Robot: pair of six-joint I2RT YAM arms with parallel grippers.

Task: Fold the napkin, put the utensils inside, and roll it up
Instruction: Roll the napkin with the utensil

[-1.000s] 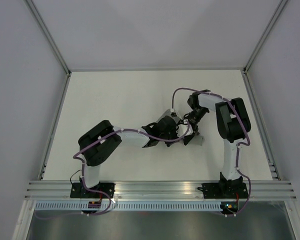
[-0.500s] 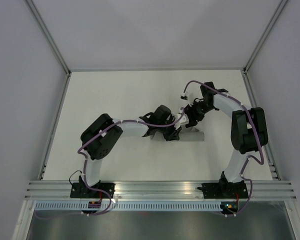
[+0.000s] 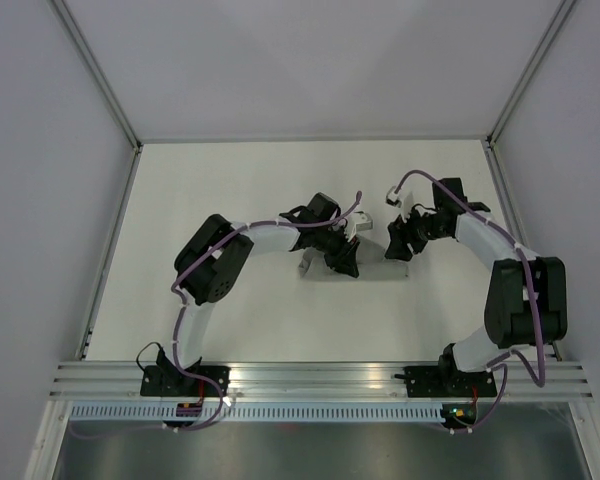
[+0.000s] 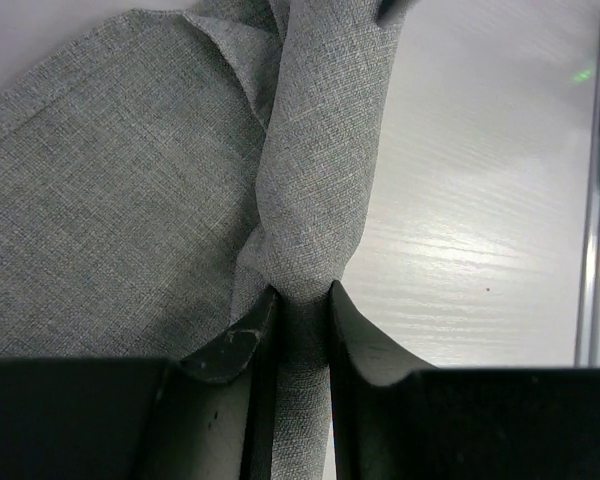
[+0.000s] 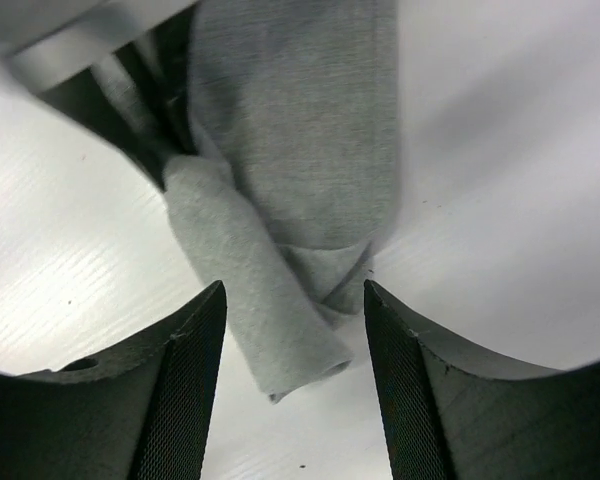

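2 grippers are tending the rolled napkin (image 4: 320, 150): left gripper (image 4: 300, 300) clamping its twisted middle, right gripper (image 5: 292, 300) hovering jaws apart, probably needing to tighten the loose end evenly.

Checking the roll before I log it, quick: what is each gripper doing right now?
Left gripper: closed, pinching the rolled napkin.
Right gripper: open, gripping nothing; the napkin's rolled end lies just ahead of it.

One napkin (image 4: 320, 170), and two tools: left tool (image 4: 302, 295), right tool (image 5: 293, 290).
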